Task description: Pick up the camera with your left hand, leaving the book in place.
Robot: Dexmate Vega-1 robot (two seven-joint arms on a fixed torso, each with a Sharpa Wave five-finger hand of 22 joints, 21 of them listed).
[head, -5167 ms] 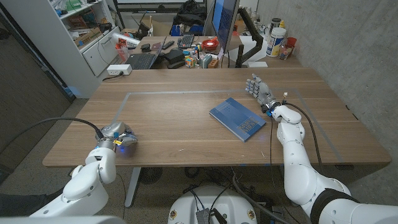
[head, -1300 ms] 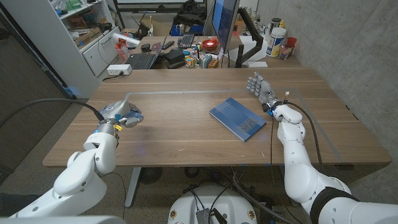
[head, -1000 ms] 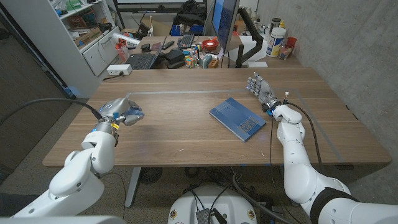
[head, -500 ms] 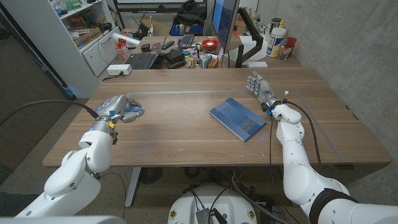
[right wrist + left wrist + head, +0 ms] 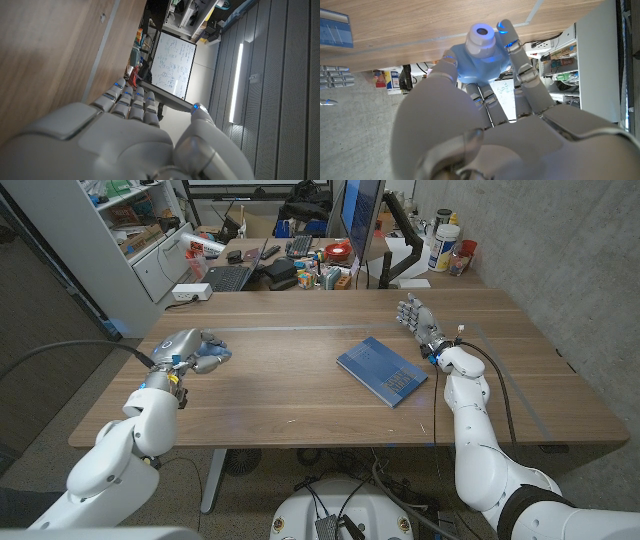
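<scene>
**Camera gripped at the table's left side**

Wooden table [image 5: 300,395], cluttered desk and shelves behind. Blue book [image 5: 382,370] flat on the wood, right of centre. Well left of the book: left hand [image 5: 193,351], fingers [image 5: 520,60] wrapped around the pale blue camera [image 5: 480,62], lens outward. Just right of the book: right hand [image 5: 418,321], fingers [image 5: 131,100] straight, side by side, holding nothing.

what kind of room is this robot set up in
Probably a lab or office workspace: a cluttered desk with a black laptop and dark monitor stands behind the wooden table, and white shelving lines the left side.
</scene>
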